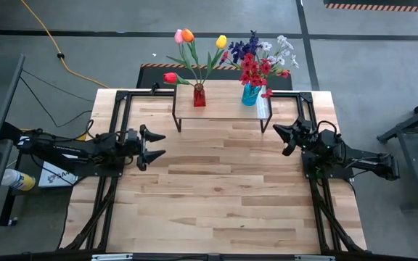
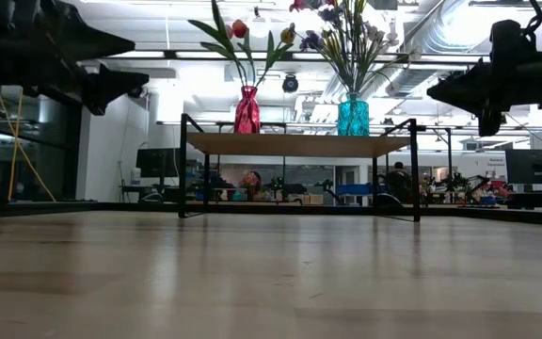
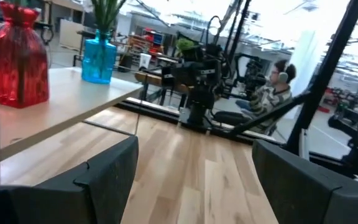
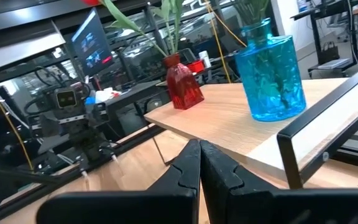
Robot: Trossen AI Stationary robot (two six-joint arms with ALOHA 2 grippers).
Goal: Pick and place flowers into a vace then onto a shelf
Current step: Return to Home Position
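Upper centre, the light-wood shelf (image 1: 223, 109) bears two glass vases: red vase (image 1: 199, 95) with four tulips (image 1: 187, 35), blue vase (image 1: 250, 94) with blossom sprays (image 1: 256, 64); left hand (image 1: 162, 143) released, right hand (image 4: 199, 149) clenched empty.

Bright ceiling light backlights the low view, silhouetting the left gripper (image 2: 135, 63); soft glare streaks the tabletop (image 2: 271, 273).

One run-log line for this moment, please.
red vase, tulips: on shelf; blue vase, sprays: on shelf; left gripper: open, empty, over table left; right gripper: shut, empty, over table right
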